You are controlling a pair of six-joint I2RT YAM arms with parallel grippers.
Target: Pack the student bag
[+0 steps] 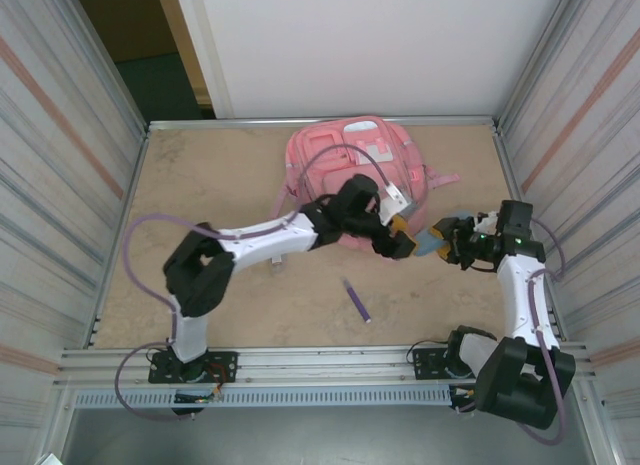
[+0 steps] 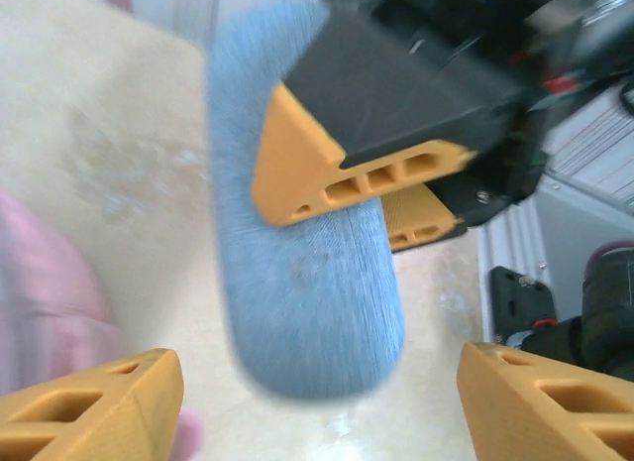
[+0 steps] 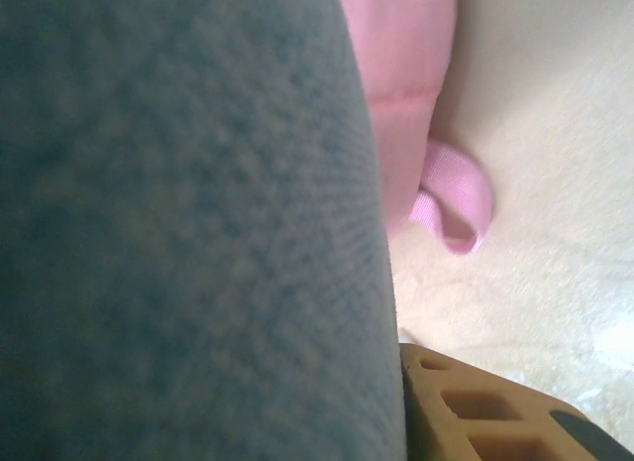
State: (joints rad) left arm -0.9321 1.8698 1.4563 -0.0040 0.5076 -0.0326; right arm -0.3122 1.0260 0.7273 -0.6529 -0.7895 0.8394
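Pink student bag (image 1: pixel 355 170) lies flat at far-centre of worktop (image 1: pixel 220 185), w/ a strap loop (image 3: pixel 456 208) trailing onto the surface. Just near-right of it, R tool (image 1: pixel 442 243) is clamped on a fuzzy blue pouch (image 2: pixel 307 302), orange fingers (image 2: pixel 337 178) pressing both sides. L tool (image 1: pixel 402 243) faces it, jaws spread wide, not touching the pouch. Purple pen (image 1: pixel 357 301) lies nearer, apart.
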